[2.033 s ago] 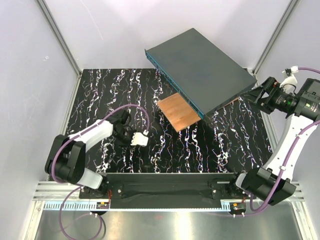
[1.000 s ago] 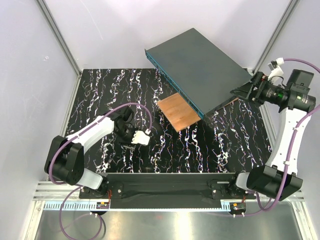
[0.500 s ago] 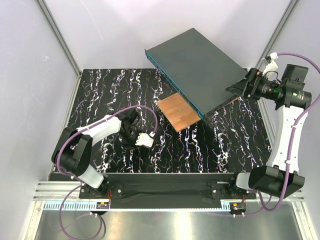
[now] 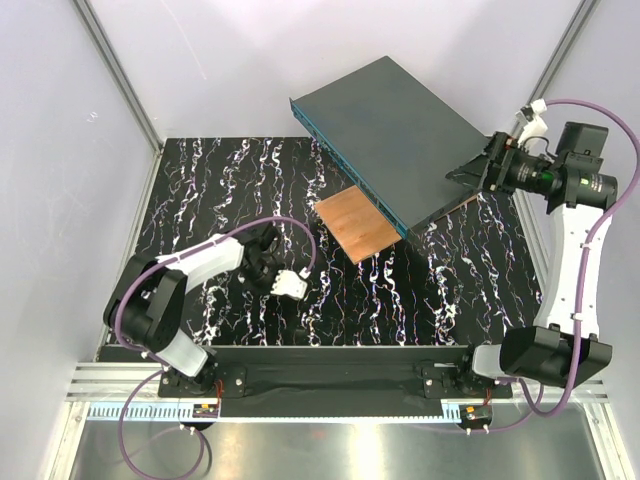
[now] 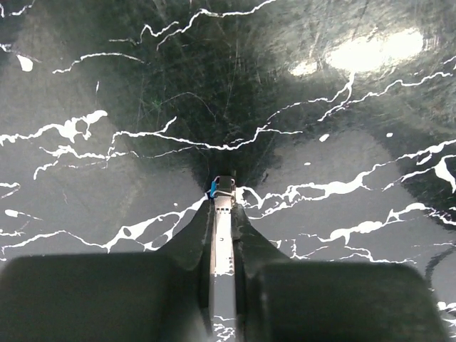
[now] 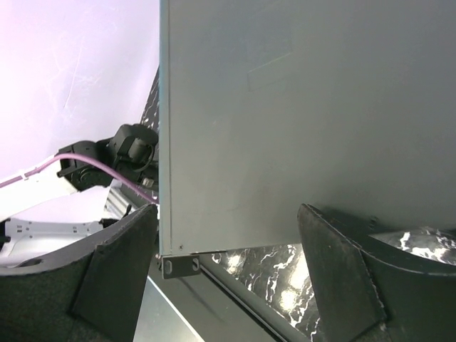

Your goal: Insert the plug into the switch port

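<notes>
- Over the last two seconds the right fingers (image 6: 335,263) have swung in from the side. They now stand wide apart around the back corner of the dark-grey box (image 4: 400,130); I cannot tell whether they touch it.
- The left fingers (image 5: 246,246) have crept slightly inward. They are pinched narrow on the plug (image 5: 222,210), low over the desk (image 4: 200,200).
- The switch port (image 4: 348,170) sits in the box's teal face, well apart from the plug and above the wooden board (image 4: 358,222).
- To do this step well, steady the box first. Then lift the plug, square it to one socket and push straight.
</notes>
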### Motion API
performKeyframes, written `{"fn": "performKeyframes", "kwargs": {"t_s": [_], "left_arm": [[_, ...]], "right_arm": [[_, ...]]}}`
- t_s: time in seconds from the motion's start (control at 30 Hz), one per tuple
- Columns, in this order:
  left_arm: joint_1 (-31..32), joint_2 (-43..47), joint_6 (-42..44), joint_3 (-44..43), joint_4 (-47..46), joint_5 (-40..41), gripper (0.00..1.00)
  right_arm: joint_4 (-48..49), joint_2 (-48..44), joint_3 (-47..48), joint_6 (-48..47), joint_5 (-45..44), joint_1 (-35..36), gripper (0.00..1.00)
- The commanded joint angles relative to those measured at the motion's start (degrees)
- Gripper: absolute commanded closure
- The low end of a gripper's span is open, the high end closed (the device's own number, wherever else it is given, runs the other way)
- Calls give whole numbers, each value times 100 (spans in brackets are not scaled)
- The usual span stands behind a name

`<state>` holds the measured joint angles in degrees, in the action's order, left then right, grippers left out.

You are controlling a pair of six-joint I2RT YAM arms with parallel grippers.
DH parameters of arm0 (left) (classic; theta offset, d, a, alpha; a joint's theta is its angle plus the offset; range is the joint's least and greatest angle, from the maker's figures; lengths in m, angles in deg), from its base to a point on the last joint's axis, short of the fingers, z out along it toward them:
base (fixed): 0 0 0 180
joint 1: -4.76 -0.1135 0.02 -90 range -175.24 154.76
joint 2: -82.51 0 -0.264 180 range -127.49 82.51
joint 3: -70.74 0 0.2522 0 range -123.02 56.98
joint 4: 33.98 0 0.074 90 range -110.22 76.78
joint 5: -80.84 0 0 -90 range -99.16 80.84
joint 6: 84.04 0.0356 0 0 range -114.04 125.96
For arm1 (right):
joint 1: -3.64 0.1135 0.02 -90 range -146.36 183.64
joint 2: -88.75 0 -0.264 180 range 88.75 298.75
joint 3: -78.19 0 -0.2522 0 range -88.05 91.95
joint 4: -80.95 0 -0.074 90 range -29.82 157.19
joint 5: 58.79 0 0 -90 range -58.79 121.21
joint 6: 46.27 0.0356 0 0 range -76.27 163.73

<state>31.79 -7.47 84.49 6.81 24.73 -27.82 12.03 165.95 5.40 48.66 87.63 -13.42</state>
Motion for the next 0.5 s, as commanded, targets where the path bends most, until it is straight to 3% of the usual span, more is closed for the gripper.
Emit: {"fn": "performKeyframes", "kwargs": {"t_s": [0.0, 0.2, 0.43, 0.47], "left_arm": [[13, 242, -3, -80, 127, -278, 97], [13, 2192, 803, -309, 698, -1034, 100], [83, 4153, 2708, -178, 1166, -2324, 100], [101, 4581, 2886, -81, 956, -2431, 100]], "right_arm": [[303, 13, 218, 34, -17, 220, 15], [681, 101, 340, 315, 158, 650, 18], [1033, 496, 630, 588, 474, 1670, 21], [1077, 558, 665, 632, 501, 2106, 22]]}}
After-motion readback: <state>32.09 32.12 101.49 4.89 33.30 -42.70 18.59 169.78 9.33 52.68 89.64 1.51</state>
